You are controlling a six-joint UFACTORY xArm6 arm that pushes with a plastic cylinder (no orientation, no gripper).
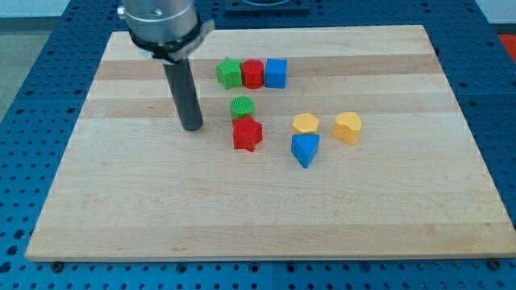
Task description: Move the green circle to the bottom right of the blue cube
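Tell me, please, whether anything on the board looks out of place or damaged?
Nothing stands out: every block sits flat and whole on the wooden board. The green circle touches the red star, and my tip rests to their left.

A pale wooden board (266, 217) with lengthwise grain strips fills most of the view. It lies on a blue metal table (32, 72) dotted with a regular grid of small holes. Even, soft light falls across both surfaces.
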